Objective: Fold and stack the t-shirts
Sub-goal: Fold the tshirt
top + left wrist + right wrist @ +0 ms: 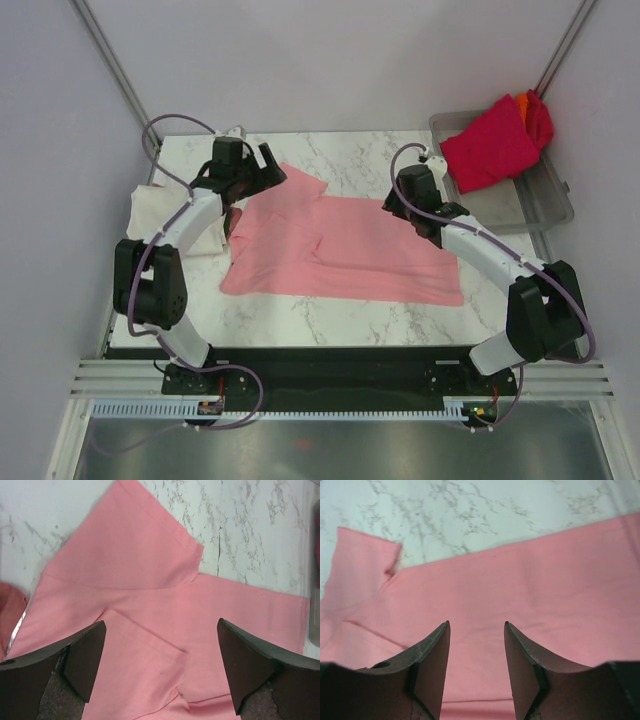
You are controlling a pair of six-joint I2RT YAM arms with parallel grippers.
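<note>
You are mid-fold on the pink t-shirt [340, 250], lying rumpled across the middle of the table [380, 160], with your left claw [160, 630] wide and your right claw [476, 625] half open, both empty above it, so the next move likely calls for pinching an edge to fold over.

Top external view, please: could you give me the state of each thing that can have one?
pink t-shirt: flat on the table, partly folded over itself
crimson t-shirt: crumpled, in the tray
orange t-shirt: mostly hidden behind the crimson one
cream-white t-shirt: at the table's left edge
left end effector: open, empty
right end effector: open, empty
</note>
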